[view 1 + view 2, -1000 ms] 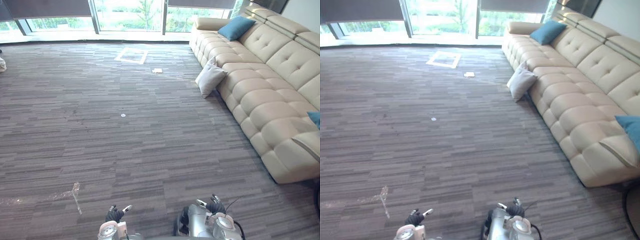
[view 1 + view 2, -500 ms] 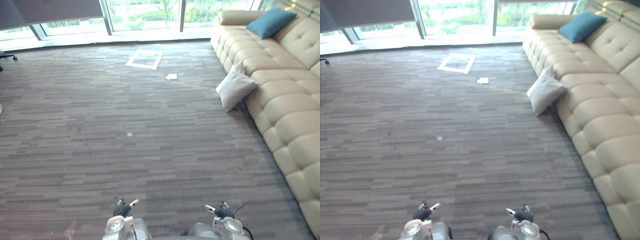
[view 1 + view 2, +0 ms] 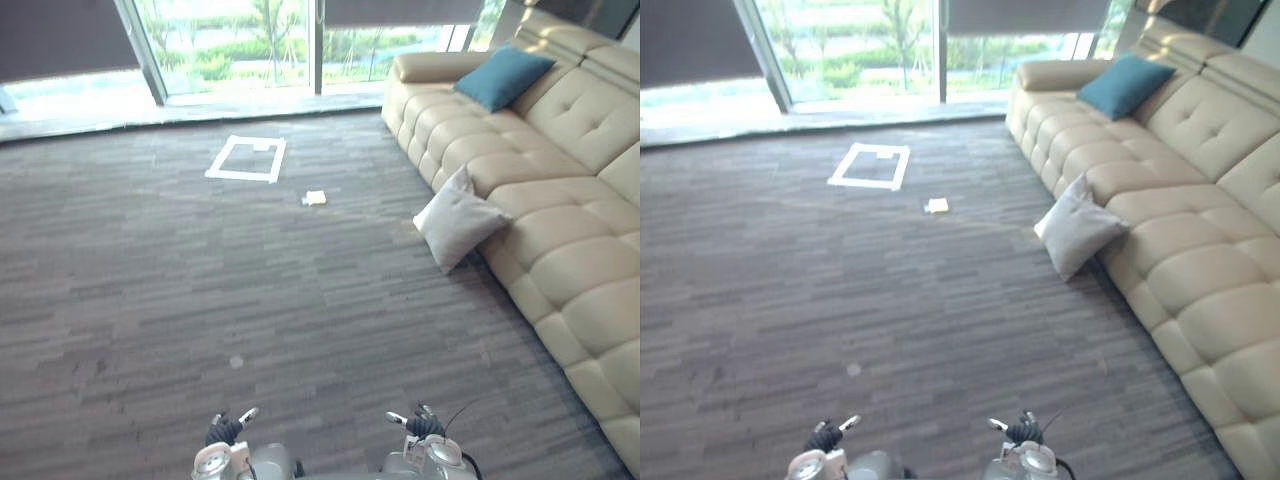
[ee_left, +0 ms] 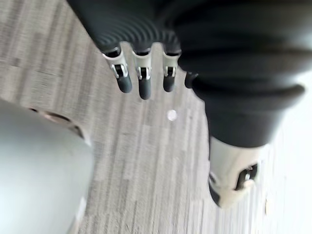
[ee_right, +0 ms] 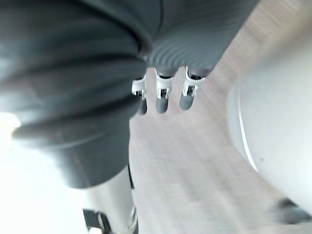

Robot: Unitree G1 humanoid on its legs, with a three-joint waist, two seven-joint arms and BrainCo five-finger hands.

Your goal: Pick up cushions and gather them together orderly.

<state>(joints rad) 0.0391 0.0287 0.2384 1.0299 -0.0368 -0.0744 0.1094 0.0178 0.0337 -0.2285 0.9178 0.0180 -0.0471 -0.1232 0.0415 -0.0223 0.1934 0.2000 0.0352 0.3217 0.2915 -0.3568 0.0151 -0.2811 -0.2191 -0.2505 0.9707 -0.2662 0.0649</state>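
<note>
A grey cushion [image 3: 455,226] lies on the carpet, leaning against the front of the beige sofa [image 3: 560,220]. A blue cushion [image 3: 503,76] rests on the sofa's far seat against the backrest. My left hand [image 3: 225,430] and right hand [image 3: 420,425] hang low at the view's bottom edge, far from both cushions. In the left wrist view the left hand's fingers [image 4: 144,83] are straight and hold nothing. The right hand's fingers [image 5: 162,97] are likewise straight and empty over the carpet.
A white tape square [image 3: 247,159] marks the carpet near the windows, with a small white scrap [image 3: 314,198] beside it. A pale spot [image 3: 235,362] lies on the carpet ahead of my hands. The sofa runs along the right side.
The whole picture has shifted, so the camera has moved; the cushions and sofa lie as before. Both hands still hang low and empty.
</note>
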